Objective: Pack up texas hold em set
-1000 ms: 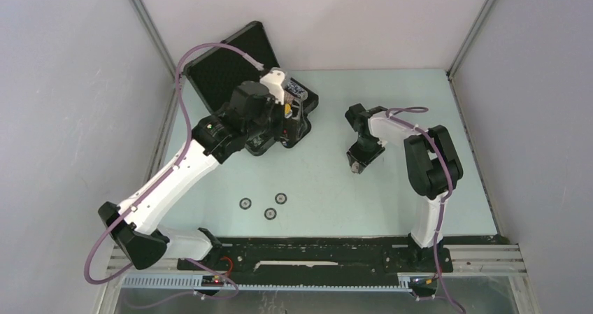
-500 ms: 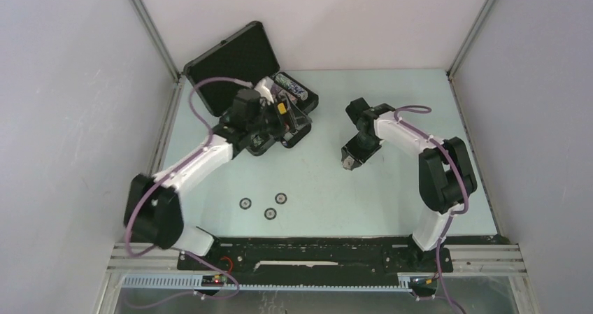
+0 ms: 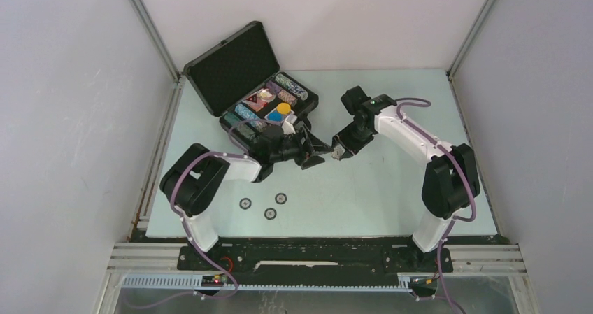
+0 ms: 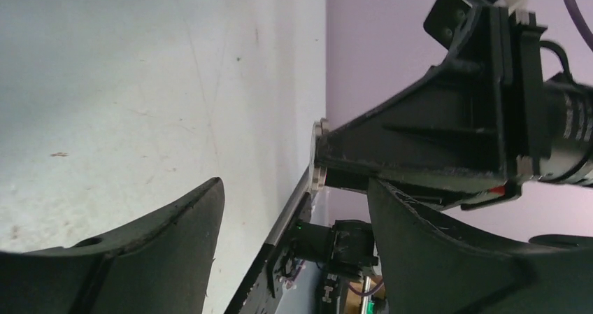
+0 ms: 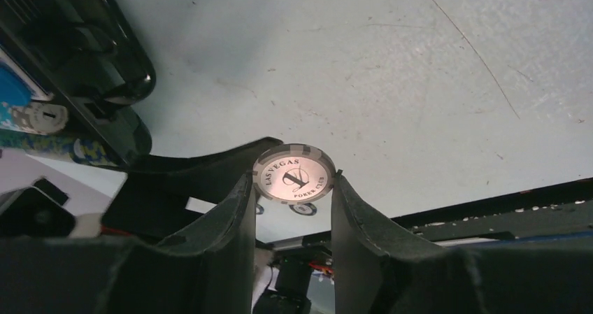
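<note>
My right end effector [image 5: 292, 188] clamps a grey-rimmed chip [image 5: 292, 177], printed LAS VEGAS POKER CLUB, at frame centre. My left end effector [image 4: 294, 188] stands wide apart, holding nothing.

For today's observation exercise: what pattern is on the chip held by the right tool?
Round poker chip: pale face, dark Las Vegas lettering, grey-striped rim; right wrist view.

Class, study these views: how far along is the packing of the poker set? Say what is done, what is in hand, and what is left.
Done: chip rows and discs sit in the open case. In hand: the right end effector grips one grey chip, close to the open, empty left end effector. Left: that chip, three loose chips on the table, then shutting the lid.
</note>
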`<state>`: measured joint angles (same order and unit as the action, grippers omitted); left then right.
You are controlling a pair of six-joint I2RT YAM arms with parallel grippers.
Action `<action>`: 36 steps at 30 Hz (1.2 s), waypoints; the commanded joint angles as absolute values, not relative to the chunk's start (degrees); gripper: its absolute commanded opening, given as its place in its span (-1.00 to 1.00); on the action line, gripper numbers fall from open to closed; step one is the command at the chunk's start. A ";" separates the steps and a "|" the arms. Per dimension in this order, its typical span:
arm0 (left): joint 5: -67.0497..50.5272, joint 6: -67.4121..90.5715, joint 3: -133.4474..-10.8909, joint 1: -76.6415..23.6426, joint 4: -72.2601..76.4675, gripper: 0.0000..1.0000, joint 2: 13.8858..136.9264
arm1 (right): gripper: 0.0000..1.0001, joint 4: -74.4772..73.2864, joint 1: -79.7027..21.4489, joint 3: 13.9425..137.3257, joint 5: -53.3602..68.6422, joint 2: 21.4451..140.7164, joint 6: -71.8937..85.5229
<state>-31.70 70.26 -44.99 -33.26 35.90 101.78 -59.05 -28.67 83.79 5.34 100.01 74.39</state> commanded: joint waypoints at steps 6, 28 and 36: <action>-28.39 76.47 -39.44 -35.51 55.03 0.52 103.75 | -1.00 -59.57 -30.34 86.53 9.11 102.04 78.34; -21.53 64.80 -42.16 -35.68 37.18 -0.85 93.21 | -1.00 -58.67 -32.52 85.38 8.81 100.10 83.86; -17.23 56.55 -44.08 -35.76 27.50 -1.00 86.24 | -0.10 -53.59 -32.52 82.23 8.37 93.68 82.53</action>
